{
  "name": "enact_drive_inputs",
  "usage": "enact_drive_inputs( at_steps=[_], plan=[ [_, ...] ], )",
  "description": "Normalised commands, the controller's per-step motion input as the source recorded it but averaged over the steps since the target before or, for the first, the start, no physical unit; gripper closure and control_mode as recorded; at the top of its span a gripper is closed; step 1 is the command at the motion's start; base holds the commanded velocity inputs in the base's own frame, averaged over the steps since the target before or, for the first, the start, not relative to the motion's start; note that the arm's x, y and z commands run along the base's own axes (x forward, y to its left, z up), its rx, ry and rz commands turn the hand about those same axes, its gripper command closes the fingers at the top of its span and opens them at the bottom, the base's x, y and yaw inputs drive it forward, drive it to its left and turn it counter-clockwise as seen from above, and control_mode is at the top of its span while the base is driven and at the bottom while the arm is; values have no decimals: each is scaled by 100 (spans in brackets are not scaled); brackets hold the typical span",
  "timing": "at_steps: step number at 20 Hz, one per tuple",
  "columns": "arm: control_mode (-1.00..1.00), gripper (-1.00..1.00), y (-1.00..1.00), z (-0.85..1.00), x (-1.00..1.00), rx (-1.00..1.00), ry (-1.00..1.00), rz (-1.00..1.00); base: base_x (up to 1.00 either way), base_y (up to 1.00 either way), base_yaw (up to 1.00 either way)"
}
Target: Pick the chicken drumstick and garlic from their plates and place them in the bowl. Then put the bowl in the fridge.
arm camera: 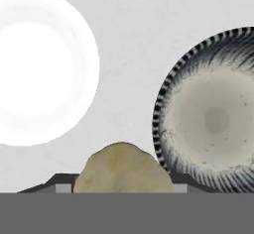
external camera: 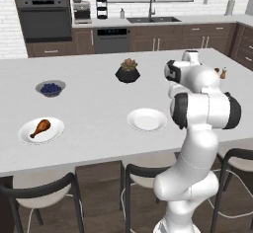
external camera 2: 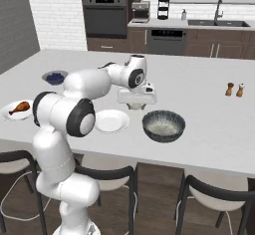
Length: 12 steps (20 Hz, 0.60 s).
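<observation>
end effector (external camera 2: 135, 104) clamped on the garlic (arm camera: 123, 168), seemingly above the worktop (external camera 2: 199, 99) between empty plate (external camera 2: 111, 121) and bowl (external camera 2: 164, 125).

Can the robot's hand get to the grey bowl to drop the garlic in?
Probably yes. The hand holds the garlic above the counter, between the empty plate and the bowl. The bowl sits open and empty beside it, with nothing between them.

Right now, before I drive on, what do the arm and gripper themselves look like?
The arm is glossy white, built of rounded segments with dark grey joint rings. The gripper has a pale boxy hand; its small dark finger tips barely show in the hand view. No cables or markings visible.
</observation>
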Motion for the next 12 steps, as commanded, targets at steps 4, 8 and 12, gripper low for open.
enact_drive_inputs(
  at_steps=[4,8,12],
  plan=[
    [-100,100,-97,-3,-3,0,0,0,0,0,0],
    [-100,100,-100,-21,4,4,0,0,0,0,0],
    [-100,100,-57,-56,14,1,-1,1,0,0,0]
  ],
)
